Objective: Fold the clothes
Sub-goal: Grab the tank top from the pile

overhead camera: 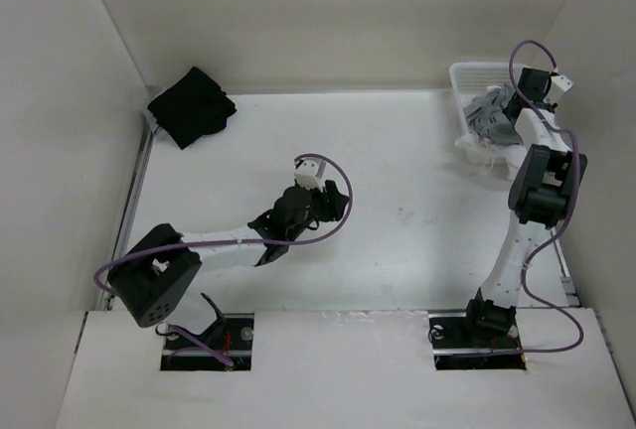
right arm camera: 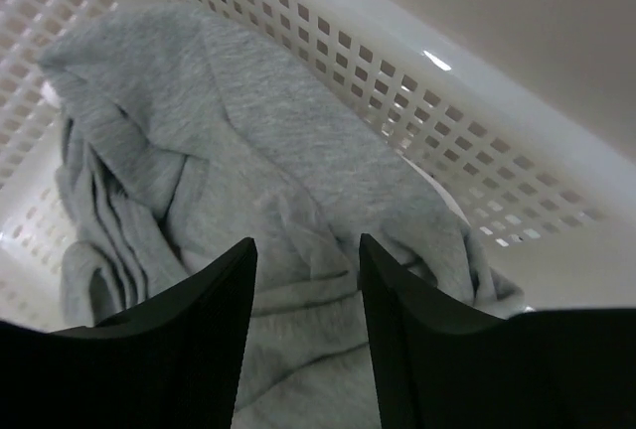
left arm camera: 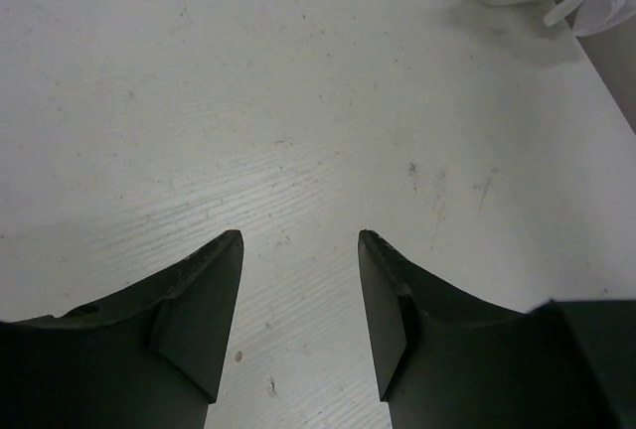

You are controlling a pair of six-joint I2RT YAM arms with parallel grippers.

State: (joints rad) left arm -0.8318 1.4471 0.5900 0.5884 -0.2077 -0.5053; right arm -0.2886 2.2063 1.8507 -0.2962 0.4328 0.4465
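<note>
Your right gripper (right arm camera: 305,245) hangs, jaws apart, over the grey T-shirt (right arm camera: 248,121) bunched in the white basket (right arm camera: 427,91); whether its tips touch cloth is unclear. Sink deeper, pinch one thick fold, then lift straight up. Your left gripper (left arm camera: 300,238) is spread above the table (left arm camera: 298,71).

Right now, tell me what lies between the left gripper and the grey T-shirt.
Top view: only bare table, then the wall of the white basket holding the T-shirt.

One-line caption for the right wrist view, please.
Right pincer, jaws apart, poised over the crumpled grey T-shirt lying inside the white perforated basket.
</note>
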